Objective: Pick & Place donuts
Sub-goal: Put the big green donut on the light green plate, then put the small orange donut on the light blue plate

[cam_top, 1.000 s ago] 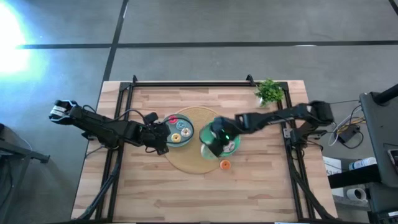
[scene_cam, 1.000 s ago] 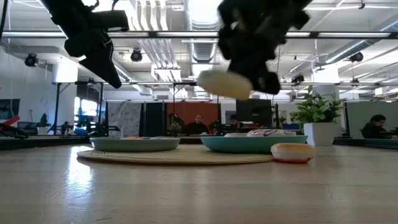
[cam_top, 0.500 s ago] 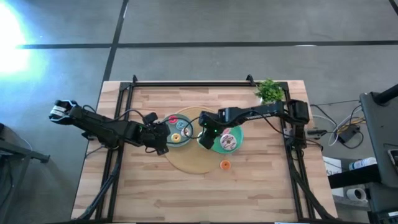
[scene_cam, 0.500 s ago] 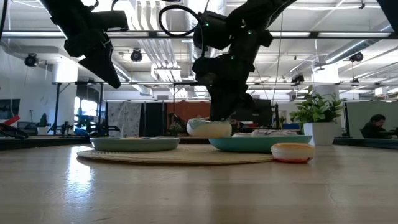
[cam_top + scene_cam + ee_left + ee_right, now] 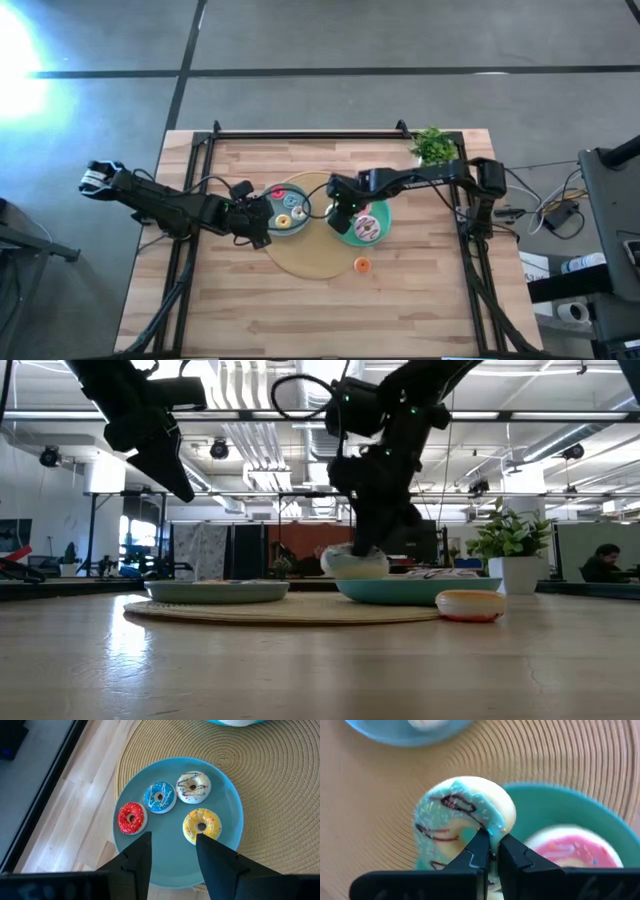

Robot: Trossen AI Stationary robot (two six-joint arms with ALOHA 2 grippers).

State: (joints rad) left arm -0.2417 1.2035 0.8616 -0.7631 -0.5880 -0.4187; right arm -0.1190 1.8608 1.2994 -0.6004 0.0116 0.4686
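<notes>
Since a moment ago, my right hand (image 5: 490, 851) is lowering the pale-blue donut (image 5: 462, 822), pinched by its light, squashy ring, onto the green plate (image 5: 345, 232).

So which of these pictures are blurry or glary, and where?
High view: a strong white glare fills the upper left corner. Low view: bright ceiling lights leave both arms as dark silhouettes. Right wrist view: the mint-iced donut pinched in the right gripper looks soft, and the pink donut beside it is smeared. Left wrist view: sharp, plate evenly lit.
</notes>
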